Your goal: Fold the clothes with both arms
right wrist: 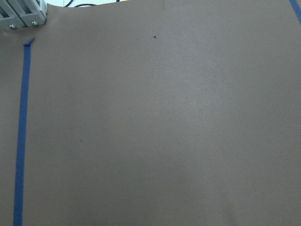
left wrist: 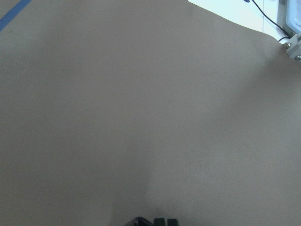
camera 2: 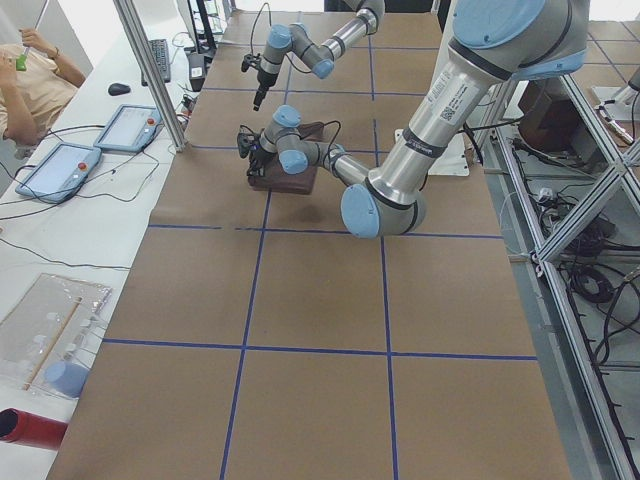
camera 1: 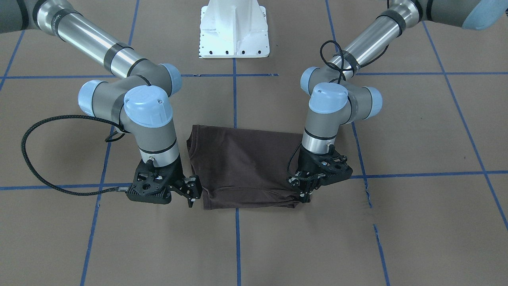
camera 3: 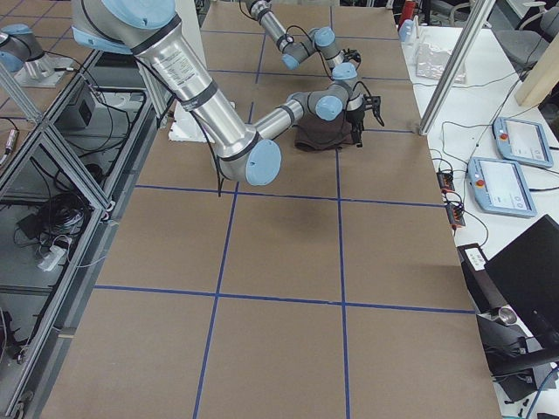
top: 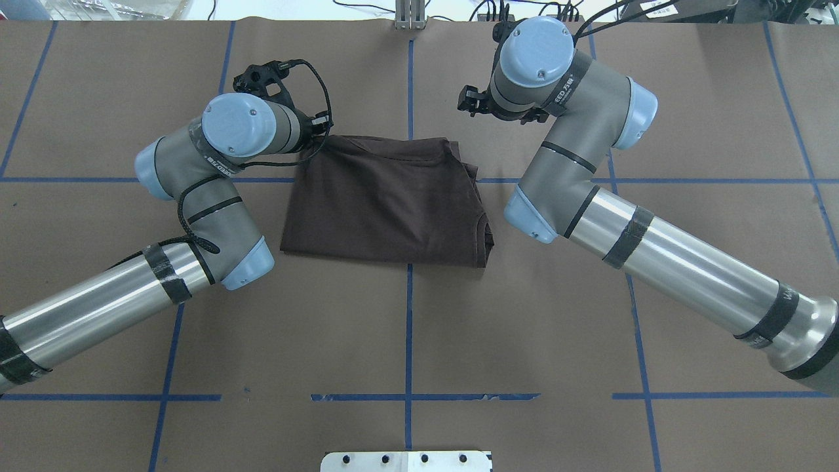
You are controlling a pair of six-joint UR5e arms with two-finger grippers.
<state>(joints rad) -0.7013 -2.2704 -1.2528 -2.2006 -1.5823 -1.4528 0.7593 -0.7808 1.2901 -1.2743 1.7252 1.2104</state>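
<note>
The dark brown T-shirt (camera 1: 242,167) lies folded into a rectangle on the brown paper table; it also shows in the overhead view (top: 387,196). My left gripper (camera 1: 304,195) is low at the shirt's far corner on my left, and its fingers look pinched on the cloth edge. In the overhead view my left gripper (top: 319,128) is mostly hidden under the wrist. My right gripper (camera 1: 193,195) hangs beside the shirt's other far corner, open and empty. From overhead, my right gripper (top: 467,100) is off the cloth. Both wrist views show mostly paper.
The white pedestal base (camera 1: 234,31) stands on the robot's side of the table. Blue tape lines (top: 409,328) cross the paper. Tablets (camera 2: 60,170) and a seated person (camera 2: 30,70) are beyond the table's far edge.
</note>
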